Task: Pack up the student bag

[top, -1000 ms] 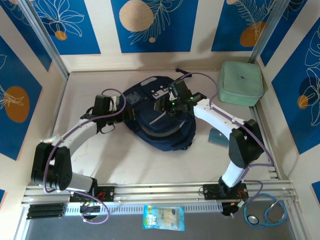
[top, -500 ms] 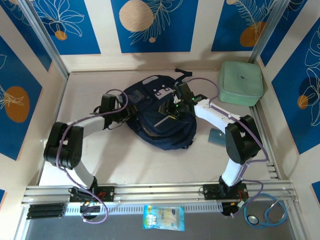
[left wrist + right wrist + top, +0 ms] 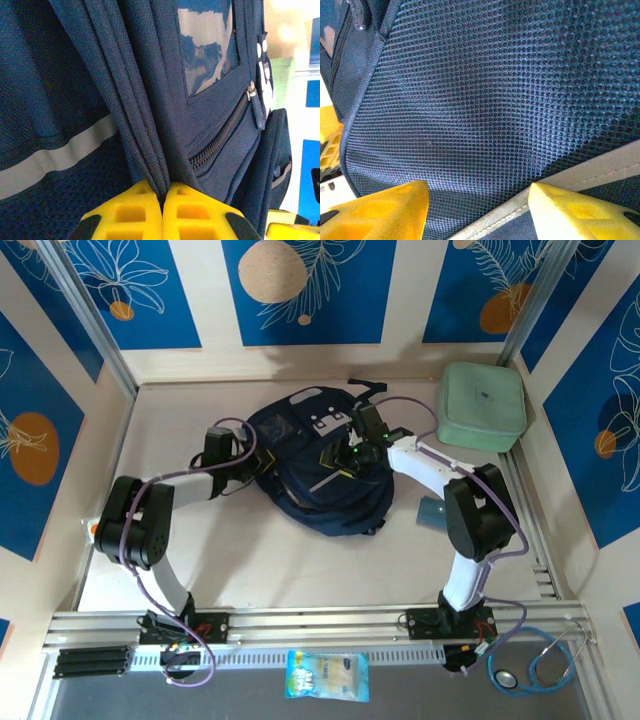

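Note:
The student bag (image 3: 312, 490), navy with grey stripes, lies in the middle of the table between both arms. My left gripper (image 3: 248, 464) is at the bag's left side. In the left wrist view its yellow fingers (image 3: 135, 210) are shut on a folded navy seam of the bag (image 3: 150, 100), beside a zip pocket. My right gripper (image 3: 347, 453) sits on the bag's upper right part. Its jaws stand apart around a bulge of the bag's mesh panel (image 3: 485, 100), with a grey stripe running under the right finger (image 3: 570, 210). The right gripper (image 3: 477, 210) is not yet shut on that wide fold.
A pale green zip case (image 3: 483, 405) sits in the back right corner. A small flat blue-grey item (image 3: 434, 512) lies right of the bag by the right arm. A snack packet (image 3: 327, 675) and a stethoscope (image 3: 535, 665) lie on the front ledge. Walls close three sides.
My left arm has swung in to the bag's left side and its gripper has shut on the seam. The bag has shifted slightly towards the back. The right gripper has moved down.

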Controlling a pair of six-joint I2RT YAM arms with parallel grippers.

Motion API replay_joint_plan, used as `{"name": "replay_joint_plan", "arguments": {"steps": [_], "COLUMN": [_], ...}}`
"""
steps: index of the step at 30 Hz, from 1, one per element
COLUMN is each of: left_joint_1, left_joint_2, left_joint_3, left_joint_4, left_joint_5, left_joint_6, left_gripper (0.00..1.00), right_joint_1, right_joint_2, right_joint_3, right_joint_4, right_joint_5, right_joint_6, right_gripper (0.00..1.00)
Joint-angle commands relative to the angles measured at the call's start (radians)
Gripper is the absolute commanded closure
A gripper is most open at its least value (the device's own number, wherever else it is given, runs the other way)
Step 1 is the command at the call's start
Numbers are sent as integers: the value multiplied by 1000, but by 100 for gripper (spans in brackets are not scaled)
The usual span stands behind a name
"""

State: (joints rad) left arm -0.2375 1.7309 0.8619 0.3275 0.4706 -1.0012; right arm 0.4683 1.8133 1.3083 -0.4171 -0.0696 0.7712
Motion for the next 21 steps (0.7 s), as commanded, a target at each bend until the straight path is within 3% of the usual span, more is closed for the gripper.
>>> {"name": "replay_joint_plan", "arguments": {"steps": [1, 8, 13, 18, 21], "left_joint_1": [6, -94, -215, -285, -311], "left_joint_2": [-95, -320, -341, -281, -246], "left_joint_3": [-57, -184, -212, -191, -171], "left_joint_4": [28, -121, -118, -60, -30], "left_joint_5": [16, -118, -202, -217, -229], "left_joint_6": [-9, 2, -48, -99, -111], "left_gripper": [100, 100, 100, 100, 100], "right_joint_1": [-29, -56, -66, -69, -60], "right_joint_2": [79, 187, 223, 106, -49], "right_joint_3": [41, 180, 271, 240, 136], "right_joint_4": [-11, 35, -1, -76, -95], "right_joint_5": [37, 25, 28, 29, 53], "right_joint_6": [-68, -122, -158, -149, -127], "right_gripper": [41, 41, 41, 40, 38]}}
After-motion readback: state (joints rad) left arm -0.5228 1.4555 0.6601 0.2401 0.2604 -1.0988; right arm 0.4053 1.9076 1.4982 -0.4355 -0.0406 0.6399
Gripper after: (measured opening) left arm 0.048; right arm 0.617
